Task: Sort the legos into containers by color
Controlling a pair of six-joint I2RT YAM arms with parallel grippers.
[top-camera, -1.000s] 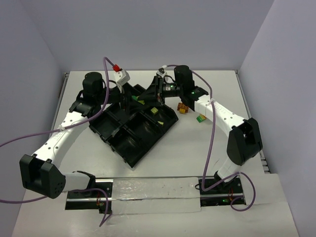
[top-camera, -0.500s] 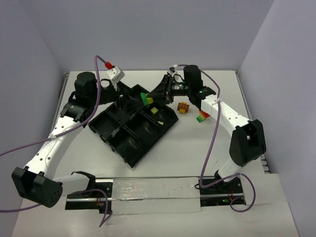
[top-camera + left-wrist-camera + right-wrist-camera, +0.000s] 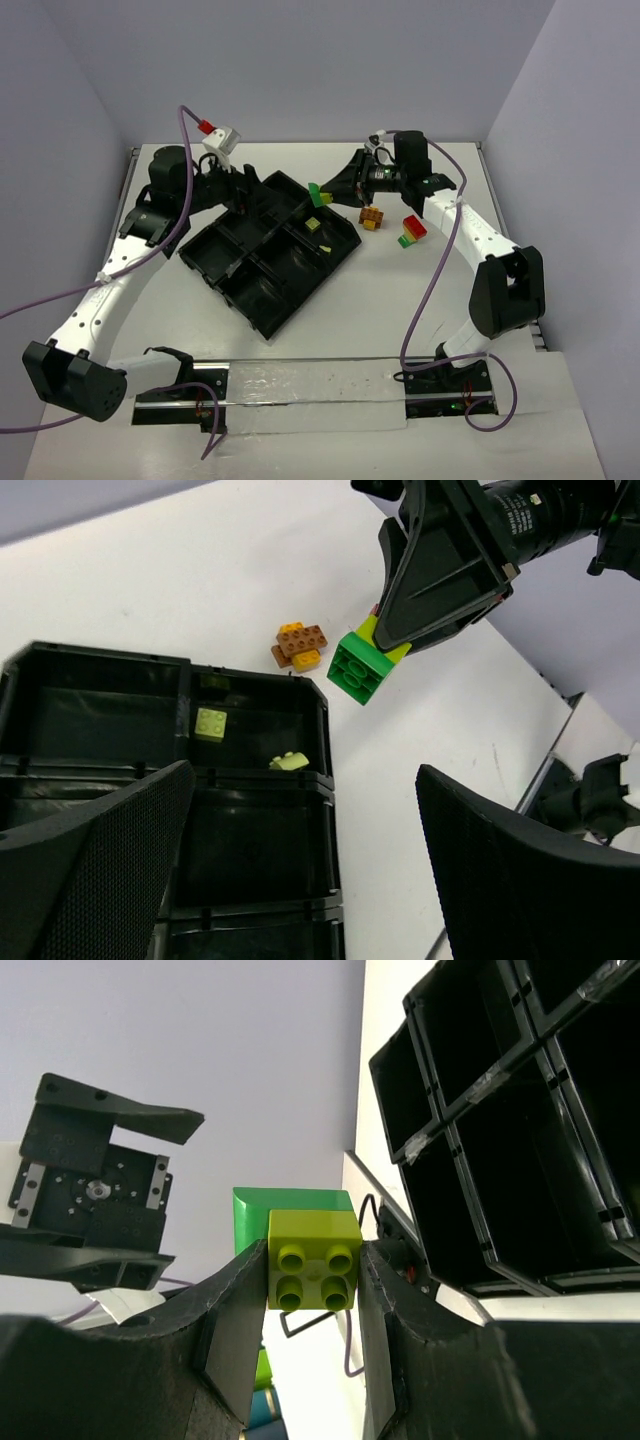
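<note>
Now R tool (image 3: 320,192) grips green brick (image 3: 358,670) beside tray (image 3: 327,730) edge.

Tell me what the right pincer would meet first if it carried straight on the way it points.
Probably the open left pincer, facing the right pincer across the tray's far corner; the held green brick leads. Height is unclear.

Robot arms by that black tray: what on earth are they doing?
They are sorting toy bricks by colour. The right gripper is shut on a green brick with a yellow-green brick stuck to it, in the air near the far edge of the black tray. The left gripper hangs open over the tray, empty. Two pale bricks lie in one compartment; an orange cluster and a red-topped pile sit on the table.
</note>
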